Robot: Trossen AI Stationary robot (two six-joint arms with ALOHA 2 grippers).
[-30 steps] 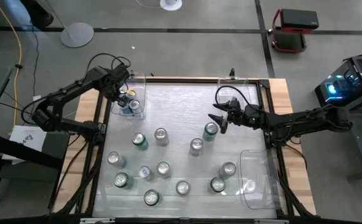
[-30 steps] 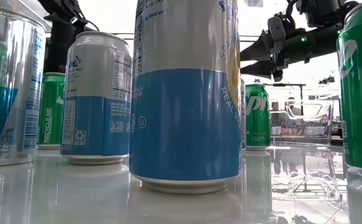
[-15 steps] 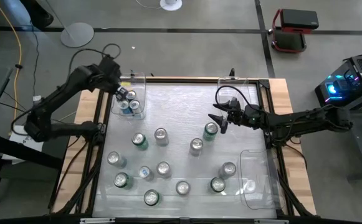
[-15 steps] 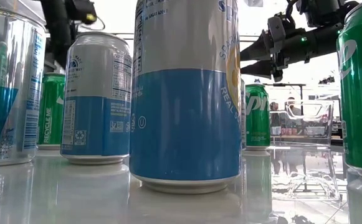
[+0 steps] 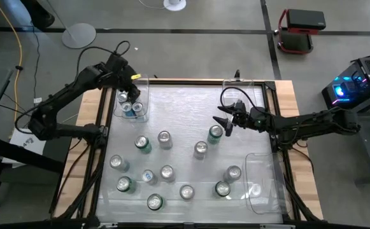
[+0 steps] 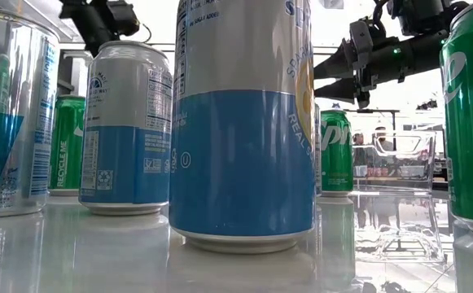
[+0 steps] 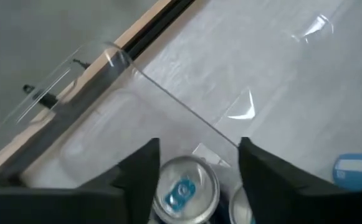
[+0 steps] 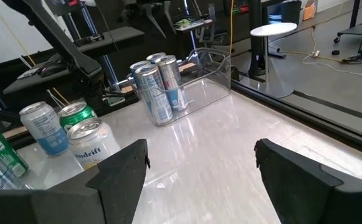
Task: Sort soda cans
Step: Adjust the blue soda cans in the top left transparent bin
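Observation:
A clear bin at the table's far left holds several blue-and-silver soda cans, upright on their bases. My left gripper hangs open above them, pointing steeply down, with one can's silver top below the gap and nothing touched. More soda cans, green, blue and silver, stand loose on the table's middle and near part. My right gripper waits open and roughly level, just beyond a green can.
A second clear bin lies at the near right, and a third stands at the far right. Raised rails run along the table's sides. In the low view, large cans stand close to the camera.
My left gripper has drawn up and back out of the far-left bin and has tipped from reaching across it toward pointing down. The can it was on stays upright in the bin among the others. My right arm has kept still.

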